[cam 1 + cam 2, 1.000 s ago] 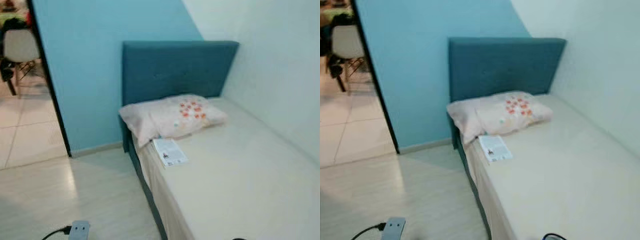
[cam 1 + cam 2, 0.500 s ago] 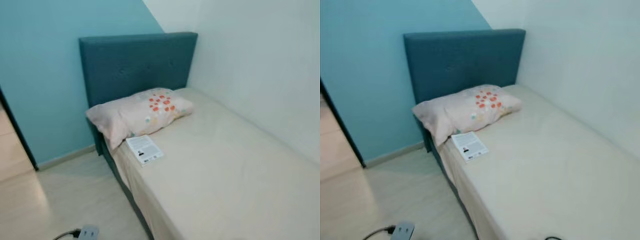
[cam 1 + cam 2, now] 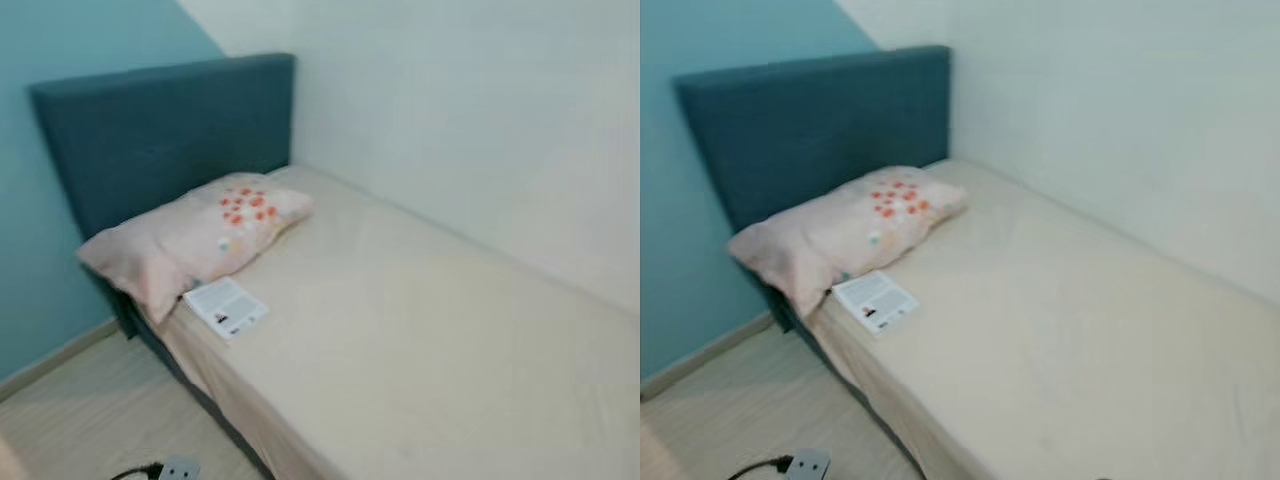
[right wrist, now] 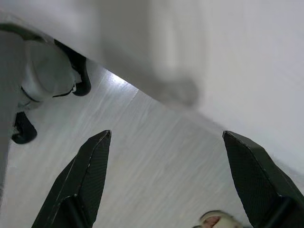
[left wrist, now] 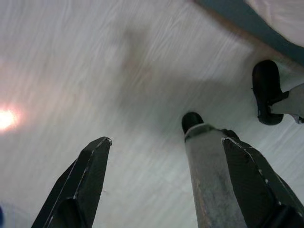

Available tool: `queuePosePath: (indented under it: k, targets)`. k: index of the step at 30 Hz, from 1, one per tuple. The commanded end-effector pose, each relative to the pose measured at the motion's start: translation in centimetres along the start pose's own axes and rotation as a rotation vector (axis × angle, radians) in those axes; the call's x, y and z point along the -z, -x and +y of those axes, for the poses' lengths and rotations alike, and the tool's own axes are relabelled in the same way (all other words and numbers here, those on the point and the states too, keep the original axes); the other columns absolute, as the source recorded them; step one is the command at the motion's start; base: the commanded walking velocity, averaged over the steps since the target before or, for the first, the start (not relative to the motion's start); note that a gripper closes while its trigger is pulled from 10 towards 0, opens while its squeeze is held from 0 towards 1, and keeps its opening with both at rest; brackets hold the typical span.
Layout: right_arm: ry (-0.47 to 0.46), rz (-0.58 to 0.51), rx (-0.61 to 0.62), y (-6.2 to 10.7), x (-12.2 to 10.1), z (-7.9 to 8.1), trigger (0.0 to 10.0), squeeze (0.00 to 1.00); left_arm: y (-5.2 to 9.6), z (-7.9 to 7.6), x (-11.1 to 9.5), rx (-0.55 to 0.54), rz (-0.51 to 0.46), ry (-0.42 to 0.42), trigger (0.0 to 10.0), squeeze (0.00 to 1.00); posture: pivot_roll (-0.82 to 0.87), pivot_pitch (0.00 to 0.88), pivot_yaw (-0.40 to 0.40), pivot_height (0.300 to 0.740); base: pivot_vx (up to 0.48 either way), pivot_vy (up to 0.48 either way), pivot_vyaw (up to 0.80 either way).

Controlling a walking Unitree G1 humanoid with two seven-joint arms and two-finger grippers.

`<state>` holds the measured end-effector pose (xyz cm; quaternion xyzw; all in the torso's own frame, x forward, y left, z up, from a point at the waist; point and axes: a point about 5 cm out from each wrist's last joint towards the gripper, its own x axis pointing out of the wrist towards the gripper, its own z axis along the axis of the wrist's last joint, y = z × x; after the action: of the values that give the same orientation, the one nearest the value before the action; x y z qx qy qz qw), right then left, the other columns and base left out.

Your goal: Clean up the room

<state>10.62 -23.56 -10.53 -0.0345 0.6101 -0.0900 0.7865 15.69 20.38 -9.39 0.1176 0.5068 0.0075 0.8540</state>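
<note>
The bed (image 3: 430, 360) held a soft pillow (image 3: 190, 240) at its far left and, just nearer, a thin booklet (image 3: 227, 307), probably light and floppy, best pinched at its edge, while the left gripper (image 5: 164, 147) and right gripper (image 4: 166, 142) hung open over the floor (image 5: 95, 71).

Wide bare mattress (image 3: 440, 340) beyond pillow (image 3: 190, 240) and booklet (image 3: 226, 307); wall (image 3: 470, 130) along its far side.

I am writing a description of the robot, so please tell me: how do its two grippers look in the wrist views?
The left gripper has two long black fingers, flat-sided, tapering to angled tips. The right gripper looks the same: two black fingers with a fine woven texture. No cables or markings can be seen on either.
</note>
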Motion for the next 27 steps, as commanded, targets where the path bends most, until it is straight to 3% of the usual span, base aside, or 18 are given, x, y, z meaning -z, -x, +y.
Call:
queuePosePath:
  k: [1, 12, 17, 27]
  targets:
    - [-0.003, -0.001, 0.009, 0.0, -0.1, -0.4, 10.0, 0.0, 0.0, 0.5, 0.0, -0.009, 0.004, -0.025, 10.0, 0.0, 0.04, 0.0, -0.065, 0.724, 0.0, 0.0, -0.74]
    - [-0.001, 0.008, 0.007, 0.0, 0.3, -0.3, 10.0, 0.0, 0.0, 0.3, 0.2, 0.01, 0.027, 0.0, 10.0, 0.0, 0.05, 0.0, -0.064, 0.724, 0.0, 0.0, -0.75]
    - [-0.001, 0.008, 0.008, 0.0, 0.3, -0.4, 10.0, 0.0, 0.0, 0.2, 0.6, 0.016, 0.051, 0.03, 10.0, 0.0, 0.05, 0.0, -0.063, 0.724, -0.48, 0.0, -0.74]
    - [-0.004, 0.01, 0.009, 0.0, 0.5, -0.5, 10.0, 0.0, 0.2, 1.1, 1.3, 0.018, 0.053, -0.03, 10.0, 0.0, 0.05, 0.0, -0.06, 0.724, 0.0, 0.0, -0.74]
